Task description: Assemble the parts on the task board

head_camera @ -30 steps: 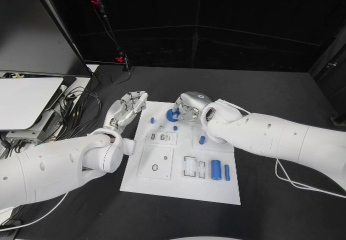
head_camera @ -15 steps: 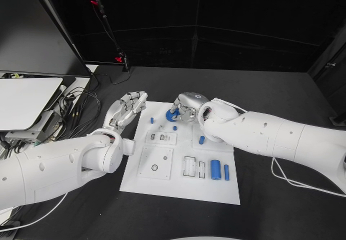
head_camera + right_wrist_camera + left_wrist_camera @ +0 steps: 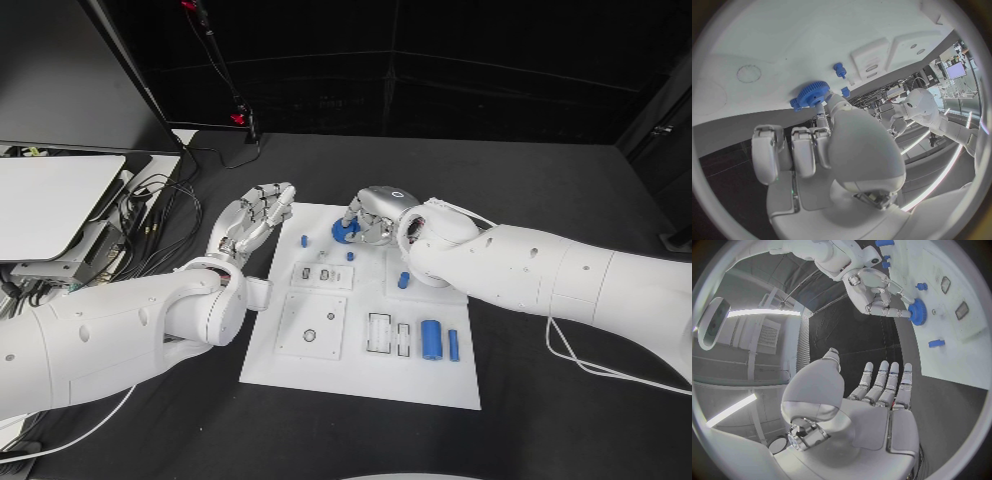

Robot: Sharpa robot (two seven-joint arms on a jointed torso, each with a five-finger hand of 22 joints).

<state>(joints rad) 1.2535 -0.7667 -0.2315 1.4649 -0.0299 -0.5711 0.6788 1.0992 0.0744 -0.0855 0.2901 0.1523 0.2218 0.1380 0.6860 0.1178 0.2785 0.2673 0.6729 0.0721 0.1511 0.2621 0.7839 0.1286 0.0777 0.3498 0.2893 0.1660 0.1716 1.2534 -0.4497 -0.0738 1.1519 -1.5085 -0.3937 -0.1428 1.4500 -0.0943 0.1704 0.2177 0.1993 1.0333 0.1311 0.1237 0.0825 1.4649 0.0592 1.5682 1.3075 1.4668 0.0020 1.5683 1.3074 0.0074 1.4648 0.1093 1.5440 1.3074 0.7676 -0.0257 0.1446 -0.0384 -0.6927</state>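
Little changes: the right hand (image 3: 378, 212) still pinches the blue gear (image 3: 345, 231) at the task board's (image 3: 361, 385) far edge, unseated, while the left hand (image 3: 257, 214) stays spread.

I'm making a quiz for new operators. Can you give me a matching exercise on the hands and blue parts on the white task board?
Things:
1. blue toothed gear
2. left silver hand
3. large blue cylinder
4. right silver hand

States:
A. lies on the near part of the white task board
B. open, fingers straight, at the board's left edge
C. fingers on the gear
D. at the board's far end, under fingertips

Pairs: 1-D, 2-B, 3-A, 4-C
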